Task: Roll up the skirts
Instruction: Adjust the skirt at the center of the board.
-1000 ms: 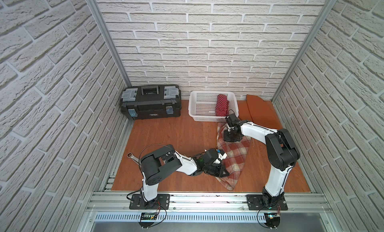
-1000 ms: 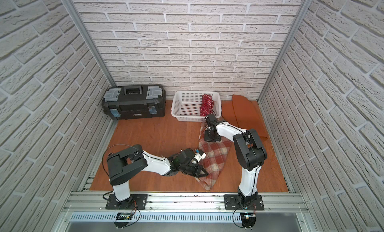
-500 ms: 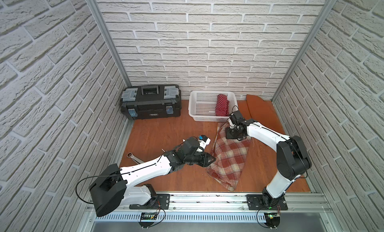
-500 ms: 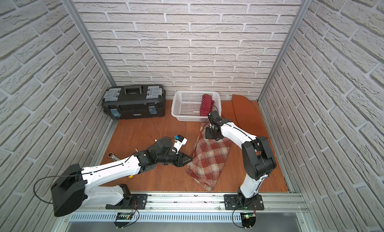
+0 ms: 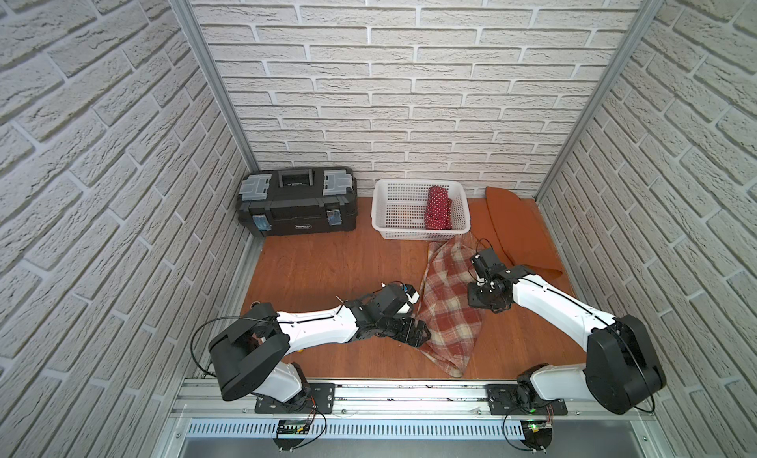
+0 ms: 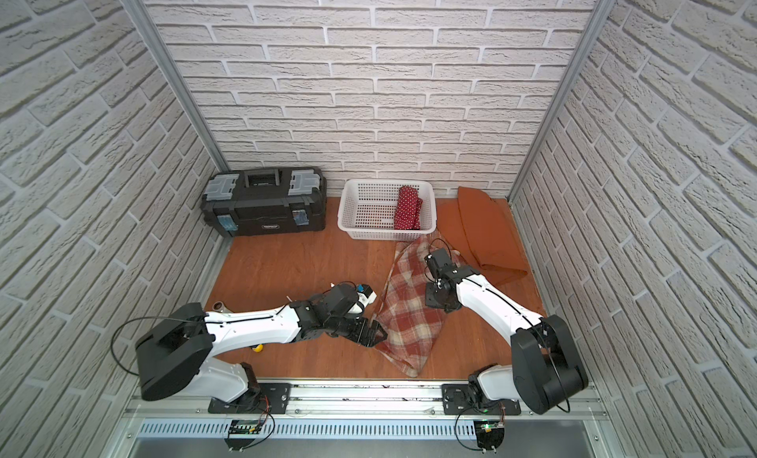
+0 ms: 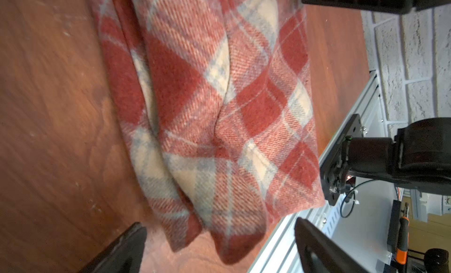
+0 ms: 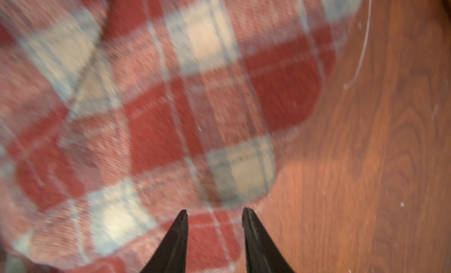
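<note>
The 2 robot arms are reaching inward from the front rail over the wooden tabletop, with the red-and-cream plaid skirt lying between them. The left gripper is sitting low at the skirt's left edge, near its front end, its jaws spread wide with nothing between them; the left wrist view is showing the cloth just beyond the 2 dark fingers, though whether they are touching it cannot be told. The right gripper is pointing down over the skirt's right edge about halfway along, its 2 fingertips standing partly apart and gripping nothing. The plaid skirt is lying unrolled, creased lengthwise, running from near the rail to just in front of the white lattice basket. Inside the basket, against its right wall, the dark red polka-dot skirt is lying rolled up. To the basket's right, the rust-orange skirt is lying flat by the side wall. A black toolbox is standing closed to the basket's left, against the brick back wall.
</note>
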`<state>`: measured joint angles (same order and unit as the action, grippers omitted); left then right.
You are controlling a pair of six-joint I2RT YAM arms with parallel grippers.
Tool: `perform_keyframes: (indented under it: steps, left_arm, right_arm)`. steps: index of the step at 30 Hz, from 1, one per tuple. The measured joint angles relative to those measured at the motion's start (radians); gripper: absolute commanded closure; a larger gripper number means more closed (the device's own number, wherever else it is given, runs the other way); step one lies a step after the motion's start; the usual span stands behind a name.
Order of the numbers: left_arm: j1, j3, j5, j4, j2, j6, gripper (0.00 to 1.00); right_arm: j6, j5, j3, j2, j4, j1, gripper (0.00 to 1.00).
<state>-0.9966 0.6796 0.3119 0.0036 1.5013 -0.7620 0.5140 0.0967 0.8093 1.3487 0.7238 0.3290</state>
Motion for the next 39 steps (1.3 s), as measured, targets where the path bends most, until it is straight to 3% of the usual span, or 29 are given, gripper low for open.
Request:
perform_keyframes:
  steps: [4, 7, 10, 14, 15, 23, 25, 28, 30, 33, 39]
  left_arm:
    - [-0.001, 0.025, -0.017, 0.122, 0.098, 0.001, 0.03]
    - [0.002, 0.034, -0.028, 0.219, 0.15, -0.002, 0.18]
    - [0.007, 0.032, -0.026, 0.274, 0.18, -0.011, 0.48]
    - [0.01, 0.011, -0.014, 0.268, 0.192, -0.029, 0.99]
    - [0.01, 0.001, -0.013, 0.268, 0.19, -0.034, 1.0]
    - [0.007, -0.093, -0.002, 0.282, 0.055, -0.089, 1.0]
    - [0.007, -0.099, -0.001, 0.282, 0.03, -0.095, 0.63]
    - [0.008, -0.105, 0.005, 0.275, 0.024, -0.104, 0.53]
    - [0.015, -0.124, 0.013, 0.27, 0.025, -0.11, 0.25]
    - [0.027, -0.153, 0.034, 0.304, 0.008, -0.129, 0.02]
    - [0.023, -0.195, 0.044, 0.341, -0.031, -0.153, 0.02]
  right_arm:
    - [0.012, -0.004, -0.04, -0.016, -0.002, 0.0, 0.61]
    - [0.024, -0.013, -0.082, -0.024, -0.01, 0.0, 0.64]
    - [0.037, -0.031, -0.126, -0.025, -0.021, 0.0, 0.67]
    - [0.055, -0.042, -0.151, -0.021, -0.035, 0.0, 0.68]
    - [0.056, -0.042, -0.151, -0.016, -0.04, 0.0, 0.68]
    - [0.059, -0.099, -0.138, 0.032, -0.093, 0.003, 0.85]
    - [0.06, -0.115, -0.134, 0.039, -0.104, 0.003, 0.86]
    - [0.063, -0.12, -0.128, 0.047, -0.108, 0.003, 0.88]
    - [0.066, -0.119, -0.124, 0.051, -0.109, 0.003, 0.88]
    - [0.067, -0.117, -0.122, 0.054, -0.112, 0.003, 0.88]
    - [0.074, -0.117, -0.122, 0.054, -0.113, 0.003, 0.88]
